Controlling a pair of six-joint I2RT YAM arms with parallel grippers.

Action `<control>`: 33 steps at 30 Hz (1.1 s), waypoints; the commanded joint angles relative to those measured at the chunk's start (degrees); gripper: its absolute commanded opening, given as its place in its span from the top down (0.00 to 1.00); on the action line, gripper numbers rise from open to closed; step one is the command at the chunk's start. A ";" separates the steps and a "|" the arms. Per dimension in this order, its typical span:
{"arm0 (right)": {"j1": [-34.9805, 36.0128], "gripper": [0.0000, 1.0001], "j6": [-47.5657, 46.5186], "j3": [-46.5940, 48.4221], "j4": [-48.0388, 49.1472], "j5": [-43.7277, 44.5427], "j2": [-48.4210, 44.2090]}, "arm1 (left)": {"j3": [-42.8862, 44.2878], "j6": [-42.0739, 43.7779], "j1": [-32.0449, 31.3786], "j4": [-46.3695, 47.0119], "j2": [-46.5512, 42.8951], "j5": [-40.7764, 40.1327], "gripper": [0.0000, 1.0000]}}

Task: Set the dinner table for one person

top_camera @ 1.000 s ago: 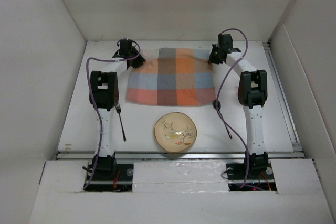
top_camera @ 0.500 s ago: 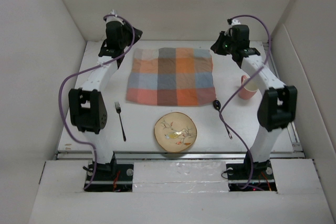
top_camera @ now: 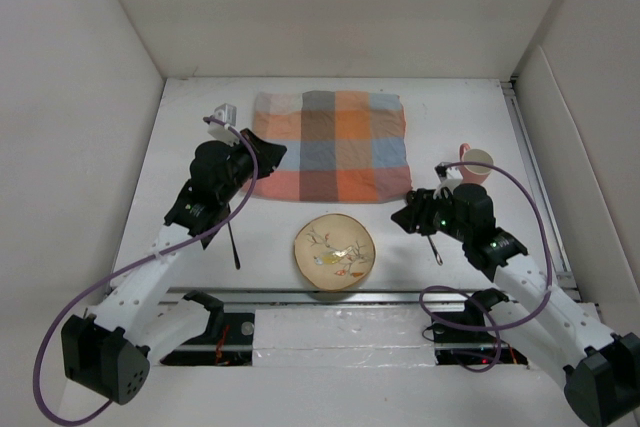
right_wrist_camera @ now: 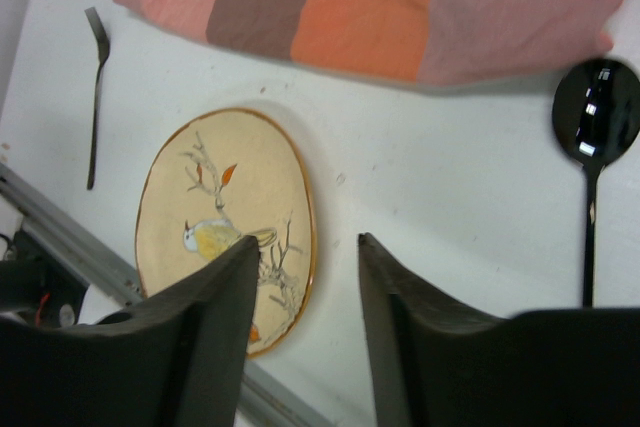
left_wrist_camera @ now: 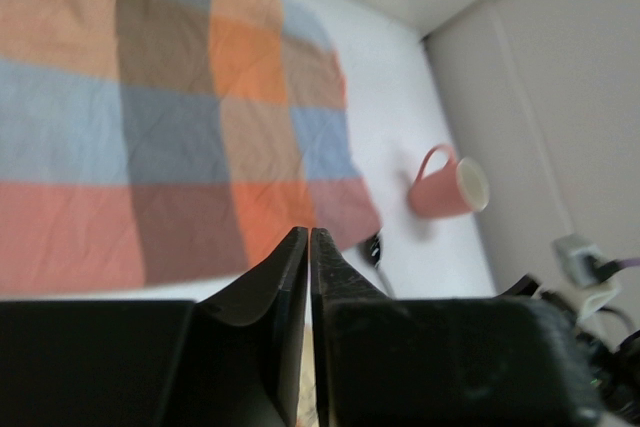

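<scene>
From above, the left arm [top_camera: 210, 187] covers the tines of the fork [top_camera: 235, 250], the left gripper [top_camera: 272, 152] overlaps the left edge of the checked cloth [top_camera: 330, 147], and the right gripper [top_camera: 400, 219] hides the bowl of the black spoon [top_camera: 436, 252]. The left wrist view is blurred, with the cloth cut off at its top and left edges. In the right wrist view the fingers [right_wrist_camera: 210, 337] cover the near rim of the bird-painted plate [right_wrist_camera: 220, 207] and the end of the spoon's handle.

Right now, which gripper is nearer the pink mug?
Right. The right gripper is close on the left of the mug; the left gripper is over the left edge of the checked cloth, much farther away.
</scene>
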 commanded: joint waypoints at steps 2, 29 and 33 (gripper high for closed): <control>0.55 0.47 1.67 -3.59 -5.79 -4.61 -6.98 | -3.95 4.70 0.00 -9.56 -10.37 1.00 0.93; 6.00 0.43 10.81 -11.25 34.09 -14.55 28.86 | -7.38 17.01 0.00 -18.98 -25.16 3.98 0.68; 6.00 0.47 12.39 -11.07 38.13 -14.29 32.03 | -7.03 17.19 0.00 -19.07 -24.45 4.15 0.68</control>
